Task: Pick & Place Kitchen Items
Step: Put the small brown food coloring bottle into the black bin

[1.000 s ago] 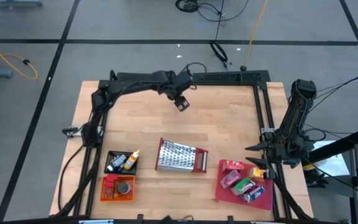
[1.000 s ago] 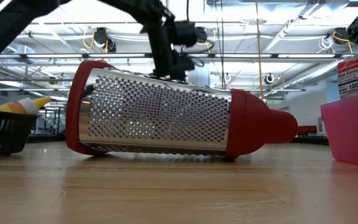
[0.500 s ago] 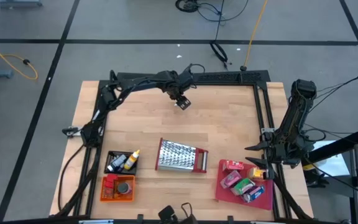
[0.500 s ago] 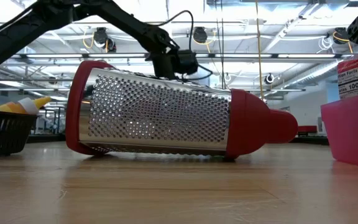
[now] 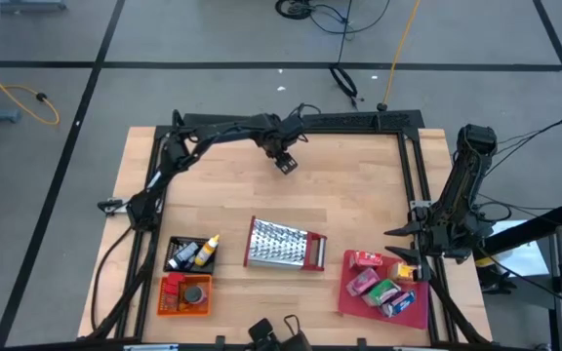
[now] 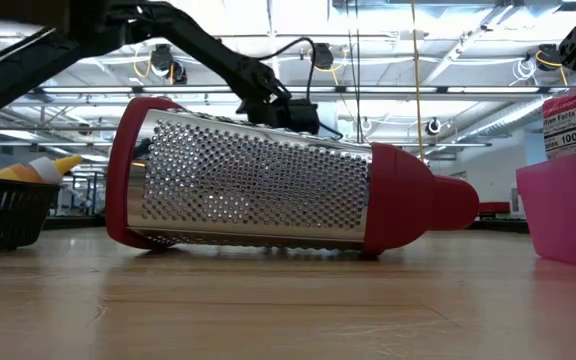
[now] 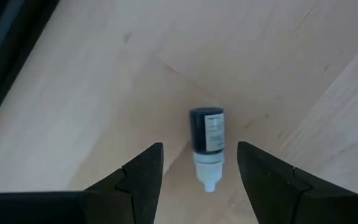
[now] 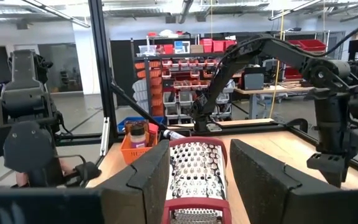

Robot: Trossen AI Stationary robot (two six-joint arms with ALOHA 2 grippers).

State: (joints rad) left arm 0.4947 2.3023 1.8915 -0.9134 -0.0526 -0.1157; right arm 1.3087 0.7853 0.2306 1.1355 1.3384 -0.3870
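Hovering: left claw [image 7: 197, 168] open | small bottle [image 7: 207, 144] lying between fingers, untouched

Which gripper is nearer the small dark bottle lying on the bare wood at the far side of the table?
Left. The left gripper hangs open right over the small dark bottle, fingers either side. The right gripper waits at the near right, beside the red tray.

One grater [image 5: 283, 244], one red tray [image 5: 418, 310], two baskets, black [image 5: 174, 249] and orange [image 5: 169, 302], one small bottle [image 7: 206, 144] alone on the table [image 5: 359, 185], two arms.
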